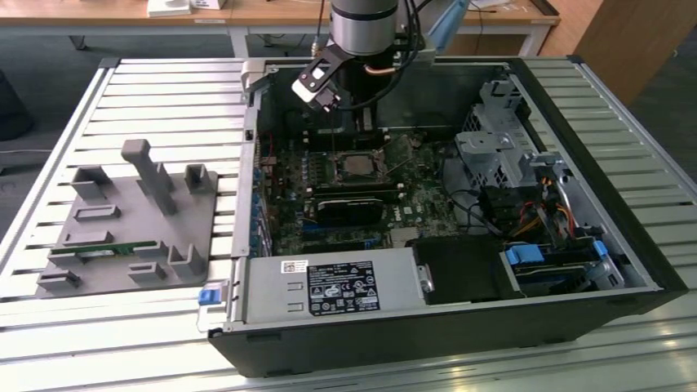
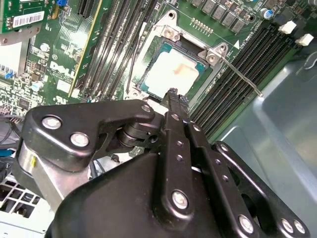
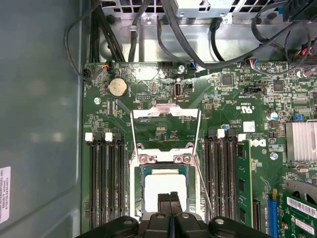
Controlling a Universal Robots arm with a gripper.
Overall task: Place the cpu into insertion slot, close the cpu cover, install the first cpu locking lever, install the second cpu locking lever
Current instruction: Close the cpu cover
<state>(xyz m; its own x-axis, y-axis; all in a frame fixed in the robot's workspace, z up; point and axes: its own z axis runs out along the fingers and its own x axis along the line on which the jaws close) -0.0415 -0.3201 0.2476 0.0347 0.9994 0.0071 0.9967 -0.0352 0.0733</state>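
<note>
The cpu is a pale square chip lying in the insertion slot on the green board, also seen in the second wrist view and as a dark square in the exterior view. The cpu cover, a thin silver frame, stands swung open behind the slot. Thin wire locking levers stick out free beside the slot. My gripper hangs just over the cpu's near edge, fingers pressed together and shut with nothing between them. In the exterior view the gripper is above the slot.
Black memory slots flank the socket on both sides. Cables run along the case wall beyond the board. A graphics card, power supply and drive cage fill the case. A grey fixture sits on the exterior view's left.
</note>
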